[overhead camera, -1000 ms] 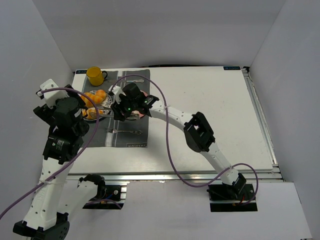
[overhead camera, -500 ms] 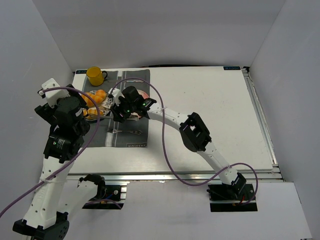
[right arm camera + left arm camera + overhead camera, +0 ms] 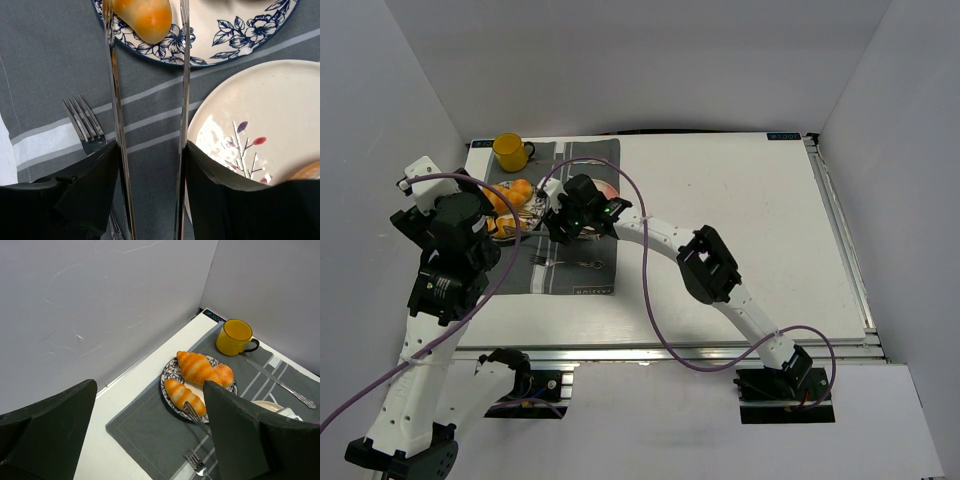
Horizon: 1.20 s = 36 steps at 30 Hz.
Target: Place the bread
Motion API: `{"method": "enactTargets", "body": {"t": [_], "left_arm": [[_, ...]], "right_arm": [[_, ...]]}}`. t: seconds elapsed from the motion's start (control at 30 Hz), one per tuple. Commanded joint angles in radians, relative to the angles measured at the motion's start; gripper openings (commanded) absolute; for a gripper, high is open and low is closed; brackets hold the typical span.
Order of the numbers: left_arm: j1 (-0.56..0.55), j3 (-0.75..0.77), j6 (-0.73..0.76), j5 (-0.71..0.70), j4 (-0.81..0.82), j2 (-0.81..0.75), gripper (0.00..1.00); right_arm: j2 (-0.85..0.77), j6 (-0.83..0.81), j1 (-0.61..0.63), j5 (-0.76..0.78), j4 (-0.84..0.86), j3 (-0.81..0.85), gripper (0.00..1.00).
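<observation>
Bread lies in three pieces, two striped rolls and a round bun, on a blue-flowered plate at the left end of a grey placemat. Farthest left, the left gripper hangs short of that plate, fingers spread wide with nothing between them, the bread ahead of it and well apart. A yellow mug stands just beyond the plate. The blue sticker near it is too small to read, as is the white print on the placemat's near hem. Metal tongs reach over the plate's rim, tips either side of the smaller roll: left blade against it, right just beside. The right gripper is clamped on the tongs' arms. A white plate with a twig pattern bears an orange piece near its middle.
</observation>
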Motion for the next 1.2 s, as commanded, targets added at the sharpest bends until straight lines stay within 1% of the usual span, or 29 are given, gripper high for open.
{"method": "enactTargets", "body": {"t": [0.0,0.13,0.17,0.23,0.5,0.53,0.8,0.97,1.03,1.07,1.17], "left_arm": [[-0.005,0.006,0.009,-0.019,-0.001,-0.007,0.98],[-0.005,0.0,0.012,-0.02,0.002,-0.007,0.98],[-0.005,-0.002,0.012,-0.02,0.003,-0.008,0.98],[-0.005,-0.003,0.012,-0.02,0.003,-0.01,0.98],[-0.005,-0.009,0.013,-0.022,0.006,-0.011,0.98],[-0.005,-0.009,0.013,-0.022,0.006,-0.01,0.98],[-0.005,-0.008,0.015,-0.026,0.006,-0.013,0.98],[-0.005,-0.009,0.015,-0.025,0.009,-0.014,0.98],[-0.004,-0.011,0.013,-0.025,0.009,-0.016,0.98],[-0.005,-0.012,0.013,-0.025,0.009,-0.019,0.98],[-0.005,-0.014,0.013,-0.022,0.009,-0.022,0.98]], "right_arm": [[0.004,-0.023,0.003,0.022,0.024,0.057,0.58],[0.004,-0.028,0.003,0.014,0.009,0.067,0.49],[0.003,-0.028,0.003,0.013,0.008,0.068,0.41],[-0.005,-0.028,0.003,-0.001,0.004,0.063,0.31],[-0.087,-0.02,0.009,-0.019,0.023,-0.001,0.11],[-0.092,-0.017,0.009,-0.024,0.023,-0.006,0.07],[-0.205,0.017,0.028,-0.01,0.083,-0.067,0.07],[-0.284,0.064,0.029,0.003,0.086,-0.098,0.07],[-0.337,0.072,0.029,0.051,0.09,-0.156,0.07],[-0.379,0.068,0.029,0.098,0.086,-0.215,0.07],[-0.463,0.058,0.025,0.177,0.084,-0.324,0.07]]}}
